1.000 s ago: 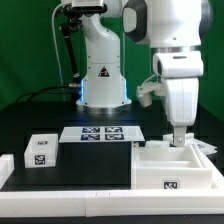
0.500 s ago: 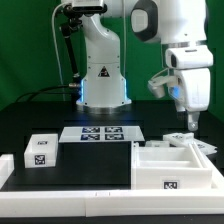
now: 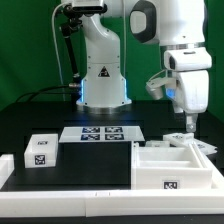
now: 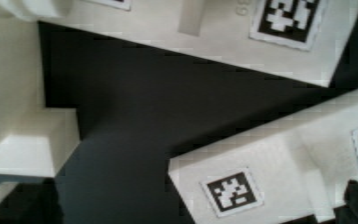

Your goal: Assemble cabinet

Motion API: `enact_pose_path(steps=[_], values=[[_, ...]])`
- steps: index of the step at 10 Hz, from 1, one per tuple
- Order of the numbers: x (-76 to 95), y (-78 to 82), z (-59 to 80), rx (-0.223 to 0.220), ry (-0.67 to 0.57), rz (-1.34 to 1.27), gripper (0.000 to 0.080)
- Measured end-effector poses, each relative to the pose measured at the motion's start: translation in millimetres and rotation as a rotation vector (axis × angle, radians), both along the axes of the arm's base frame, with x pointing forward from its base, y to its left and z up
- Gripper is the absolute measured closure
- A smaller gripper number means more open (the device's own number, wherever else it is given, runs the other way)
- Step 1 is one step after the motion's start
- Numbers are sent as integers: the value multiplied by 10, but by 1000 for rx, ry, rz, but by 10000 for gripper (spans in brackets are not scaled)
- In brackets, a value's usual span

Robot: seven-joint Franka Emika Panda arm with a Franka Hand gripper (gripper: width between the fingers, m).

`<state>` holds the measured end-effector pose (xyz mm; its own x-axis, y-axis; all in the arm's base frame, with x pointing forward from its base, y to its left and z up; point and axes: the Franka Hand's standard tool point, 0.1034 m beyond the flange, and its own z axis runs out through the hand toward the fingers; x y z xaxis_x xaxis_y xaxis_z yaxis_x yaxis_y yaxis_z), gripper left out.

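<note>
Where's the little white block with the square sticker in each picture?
Exterior view: the little white block sits on the exterior view's left, about midway back.
Wrist view: I cannot pick it out; white tagged parts show, but which ones is unclear.
Shared landmark: the black table, dark in both.

Robotics lab — green backdrop (image 3: 25, 50), black tabletop (image 3: 90, 162), tagged marker board (image 3: 100, 133), bench-mounted robot arm (image 3: 103, 65)

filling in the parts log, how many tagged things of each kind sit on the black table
marker board: 1
small white block: 1
large white open box part: 1
flat white pieces on the right: a few
total: more than 3 (anything lying inside the box part cannot be told apart)
</note>
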<state>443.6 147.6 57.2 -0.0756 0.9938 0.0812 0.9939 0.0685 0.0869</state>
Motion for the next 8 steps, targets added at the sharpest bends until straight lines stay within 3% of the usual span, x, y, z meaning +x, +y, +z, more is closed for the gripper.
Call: enact_pose_path(steps=[4, 8], values=[[-180, 147, -153, -13, -15, 218, 2], [-188, 142, -158, -11, -15, 214, 2]])
